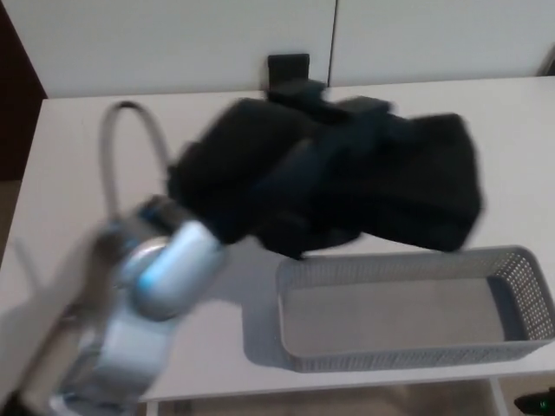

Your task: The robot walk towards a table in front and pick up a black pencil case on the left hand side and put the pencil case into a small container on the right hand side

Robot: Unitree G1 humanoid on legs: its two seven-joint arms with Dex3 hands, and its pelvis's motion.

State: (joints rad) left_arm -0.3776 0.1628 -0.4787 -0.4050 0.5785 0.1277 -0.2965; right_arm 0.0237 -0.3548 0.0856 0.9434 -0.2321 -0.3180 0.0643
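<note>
While my left arm (147, 295) reaches in from the lower left, well to the left of the gray container (520, 264), its silver forearm shows blurred and a gray cable (130, 139) loops above it. Further toward the container, my left hand (260, 173) hangs over the white desk (87, 156), just above the container's far left corner. The hand is a dark smear in the picture, yet its fingers are plainly wrapped around the black pencil case (425, 186), which I carry clear of the desk. The case sticks out rightward from my hand and sits above the container's far rim, over its left and middle part; its lower edge overlaps that rim in the picture, and I cannot tell whether it touches. Behind my hand, past the desk's far edge and up-left of the container, a small black block (288, 65) stands against the white wall panels (173, 43). The container itself is a long, shallow perforated basket lying lengthwise along the desk's front edge, and its gray floor shows bare. Below the container's right end, beneath the desk edge, a dark bit of my right hand (538, 403) peeks in at the corner; I cannot tell how its fingers are set.
</note>
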